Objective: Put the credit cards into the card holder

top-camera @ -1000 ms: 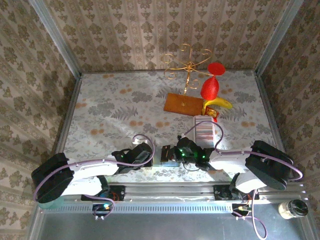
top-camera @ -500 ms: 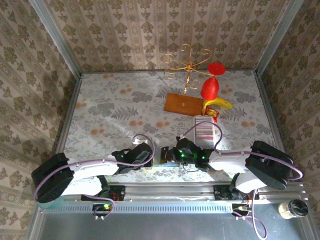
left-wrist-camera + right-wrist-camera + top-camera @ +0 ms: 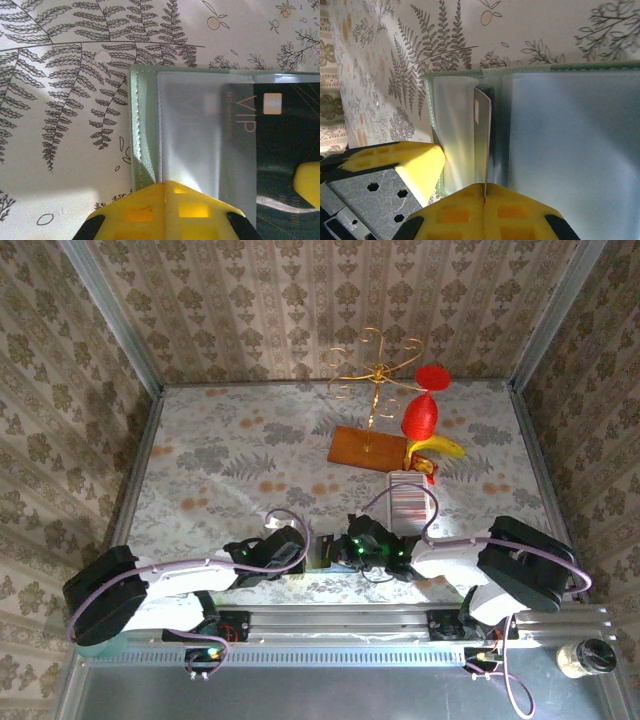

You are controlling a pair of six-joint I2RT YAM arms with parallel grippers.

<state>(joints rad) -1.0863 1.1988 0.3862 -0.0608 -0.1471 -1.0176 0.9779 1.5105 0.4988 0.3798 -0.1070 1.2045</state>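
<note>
The right tool (image 3: 484,187) pinches a thin black plastic credit card (image 3: 482,135) standing on edge in the open grey-green folding card holder (image 3: 570,150) just ahead. The left tool (image 3: 167,184), pressed together, sits at the holder's near edge.

Your left arm (image 3: 190,575) and right arm (image 3: 450,560) both lie folded low just ahead of their bases. The forearms reach inward, so the wrists almost meet in the middle. Your left claw (image 3: 308,554) is closed, its yellow fingertips (image 3: 167,207) pressed together and pointing downward. Your right claw (image 3: 346,552) sits just beside it, facing it, near but apart. Its jaws are closed too, and a credit card (image 3: 482,130) is pinched edge-on between its yellow pads (image 3: 485,212).
</note>
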